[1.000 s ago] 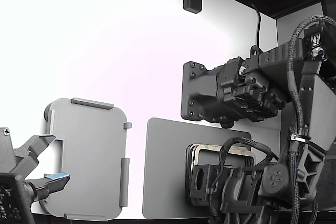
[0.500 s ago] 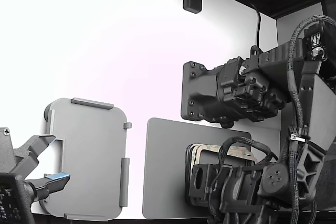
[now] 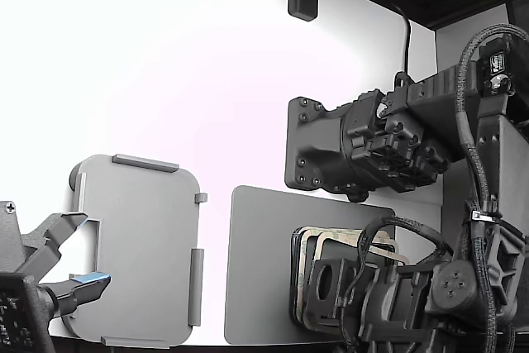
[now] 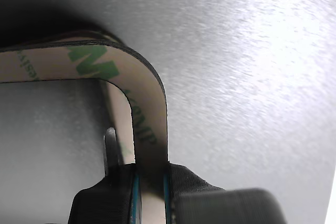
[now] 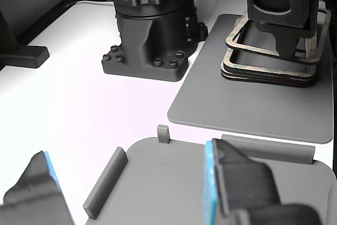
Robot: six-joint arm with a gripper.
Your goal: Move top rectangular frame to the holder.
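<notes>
So the gripper (image 4: 149, 195) is pinched on one side of the top rectangular frame (image 4: 137, 80), which is tilted up off the stack (image 5: 266, 71) on the dark mat (image 5: 247, 110) near the desk's near-right corner in the exterior view. Pick looks done; carry and placing are left. The holder (image 3: 140, 245), near the desk's near-left corner, is bare, w/ a 2nd arm's open gripper (image 3: 62, 258) at its edge. Vs 1 s ago, the frame's raised and more exposed.

tabletop (image 3: 149, 64): white, glossy, fills most of exterior view
holder (image 3: 140, 250): light grey plate, lower left of exterior view, flat on tabletop
dark grey mat (image 3: 256, 270): lower centre, just beside holder, carries frame stack (image 5: 266, 72)
black arm base (image 5: 150, 35): upper centre of other view, on tabletop
</notes>
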